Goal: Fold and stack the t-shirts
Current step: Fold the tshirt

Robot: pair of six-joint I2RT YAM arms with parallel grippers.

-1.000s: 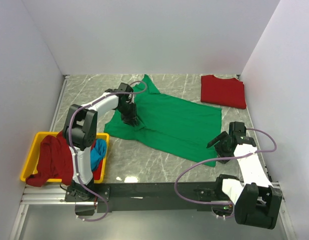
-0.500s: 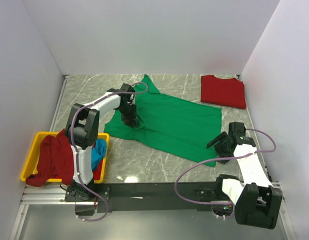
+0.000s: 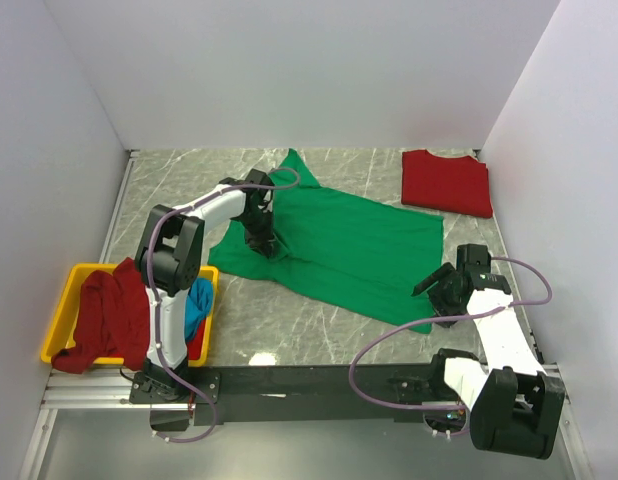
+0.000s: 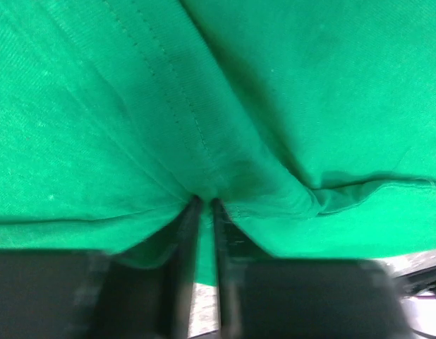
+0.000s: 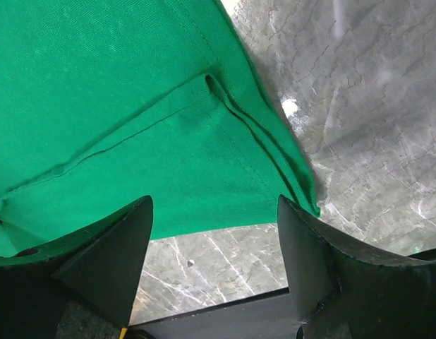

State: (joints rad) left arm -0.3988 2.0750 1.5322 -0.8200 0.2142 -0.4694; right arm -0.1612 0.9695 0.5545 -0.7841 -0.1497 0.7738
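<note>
On the marble table (image 3: 309, 322), the left gripper (image 4: 204, 205) is narrowing onto a pinch of the green t-shirt (image 3: 354, 240) for folding, while the right gripper (image 5: 214, 205) is staying wide open.

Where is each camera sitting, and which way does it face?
Top external: above and behind the arm bases, facing down over the marble table; the left arm and right arm show.
Left wrist: on the left arm, close above the green t-shirt; the left fingers pinch a pucker of cloth.
Right wrist: on the right arm, facing down at that shirt's hemmed corner and bare marble; the right fingers stand wide apart.
Shared: all three see the green t-shirt.
</note>
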